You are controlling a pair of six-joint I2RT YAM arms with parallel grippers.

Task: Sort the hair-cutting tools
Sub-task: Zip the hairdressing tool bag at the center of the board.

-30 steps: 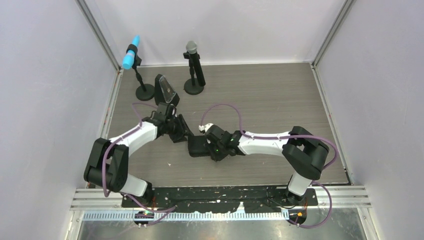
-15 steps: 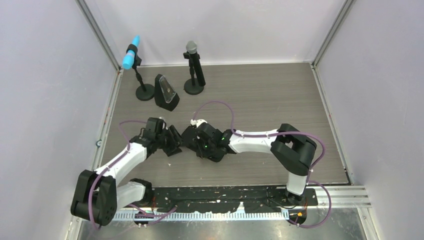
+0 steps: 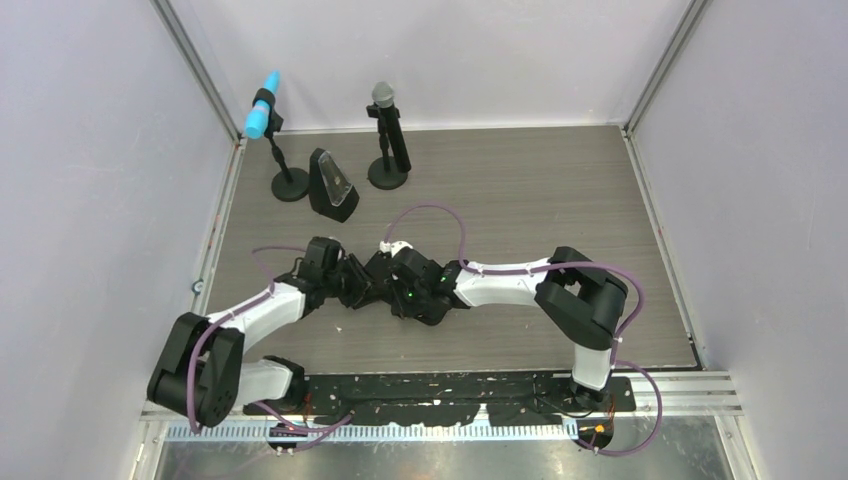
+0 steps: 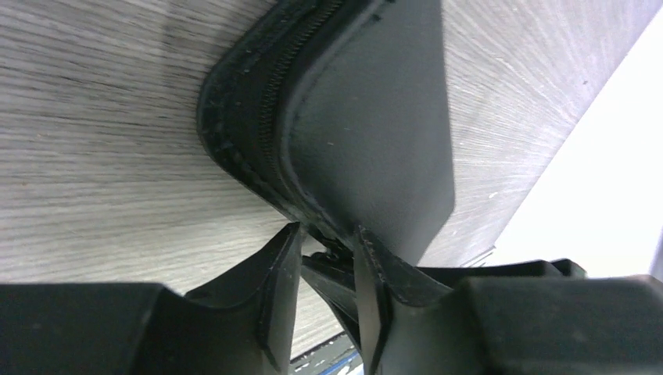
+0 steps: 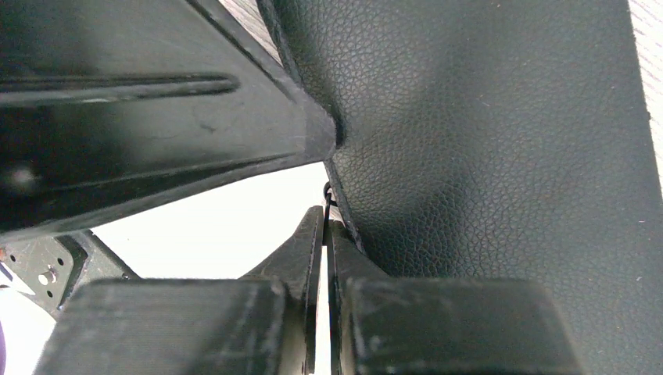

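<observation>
From above, both arms are seen stretched to the middle of the table [image 3: 560,190]. The left gripper [image 3: 357,286] and right gripper [image 3: 388,278] are placed tip to tip over a black pouch [image 3: 377,266], which is mostly covered by them. Only here are a blue-capped microphone [image 3: 263,110], a grey-capped microphone [image 3: 383,100] and a black wedge-shaped stand [image 3: 333,187] shown, well apart at the back, left of centre.

On to the left wrist. The pouch's zip [image 4: 262,117] is laid bare, curving round a corner. The fingers [image 4: 277,289] are found partly spread astride that zipped edge; whether it is pinched cannot be told.

Now the right wrist. A grained, leather-like skin is revealed, and the fingers here are pressed together on the zip's pull tab.

Where the hair-cutting tools lie cannot be told from any view.
</observation>
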